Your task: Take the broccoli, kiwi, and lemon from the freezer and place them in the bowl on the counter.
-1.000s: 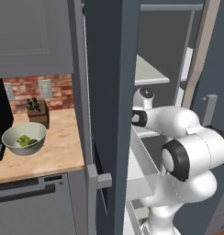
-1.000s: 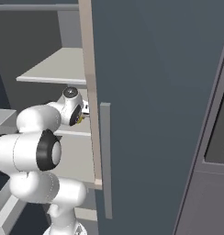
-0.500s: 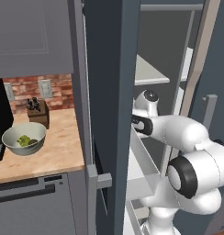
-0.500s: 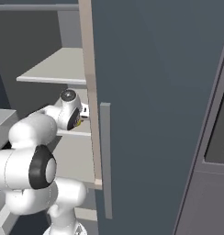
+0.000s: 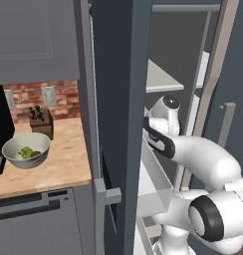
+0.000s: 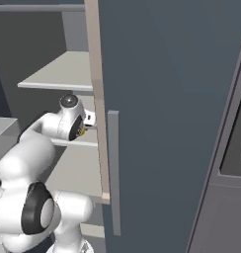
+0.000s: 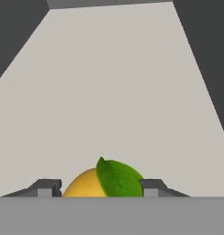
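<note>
In the hand view the yellow lemon (image 7: 86, 183), with a green leaf on it, sits tight between my gripper's (image 7: 102, 189) two finger tips, low over a white shelf (image 7: 114, 92) of the freezer (image 5: 118, 99). My gripper is shut on the lemon. The arm reaches between the freezer's open door (image 6: 167, 99) and its shelves. The pale grey-green bowl (image 5: 14, 158) stands on the tan counter (image 5: 59, 164) at the left, with the yellow-green broccoli (image 5: 26, 151) inside. A small dark shape beside the broccoli is too small to tell as the kiwi.
A knife block (image 5: 41, 122) stands at the brick wall behind the bowl. The dark freezer wall (image 5: 86, 99) and its door handle (image 5: 101, 196) lie between the arm and the counter. The door with its bar handle (image 6: 113, 173) hems the arm on the right.
The arm's elbow has dropped and the forearm has stretched out, while the hand has stayed at the freezer shelf. The bowl and counter are unchanged.
</note>
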Robot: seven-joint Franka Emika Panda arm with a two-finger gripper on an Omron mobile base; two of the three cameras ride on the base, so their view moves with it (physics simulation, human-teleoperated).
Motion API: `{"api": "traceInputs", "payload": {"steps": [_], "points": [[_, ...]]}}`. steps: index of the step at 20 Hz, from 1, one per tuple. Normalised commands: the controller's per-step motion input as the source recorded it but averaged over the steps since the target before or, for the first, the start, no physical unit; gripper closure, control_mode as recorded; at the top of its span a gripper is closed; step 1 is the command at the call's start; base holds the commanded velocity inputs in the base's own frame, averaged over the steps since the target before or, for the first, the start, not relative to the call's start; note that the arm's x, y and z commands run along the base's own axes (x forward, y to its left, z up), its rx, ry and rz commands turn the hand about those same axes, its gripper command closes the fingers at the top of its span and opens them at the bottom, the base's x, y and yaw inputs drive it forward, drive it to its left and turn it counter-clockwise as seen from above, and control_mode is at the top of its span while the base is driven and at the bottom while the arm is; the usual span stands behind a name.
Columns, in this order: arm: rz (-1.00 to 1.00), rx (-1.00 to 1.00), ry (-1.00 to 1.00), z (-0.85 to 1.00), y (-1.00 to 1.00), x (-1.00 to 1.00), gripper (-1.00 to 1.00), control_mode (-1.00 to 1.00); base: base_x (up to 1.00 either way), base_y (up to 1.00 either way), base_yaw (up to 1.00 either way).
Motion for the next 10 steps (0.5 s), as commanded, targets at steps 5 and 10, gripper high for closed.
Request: {"api": "traceInputs", "payload": {"steps": [5, 10], "points": [[0.0, 0.0, 0.0, 0.22, -0.02, -0.52, 1.0, -1.0, 0.0, 0.0, 0.0], [0.0, 0.0, -0.03, 0.0, -0.17, -0.67, 1.0, -1.0, 0.0, 0.0, 0.0]]}}
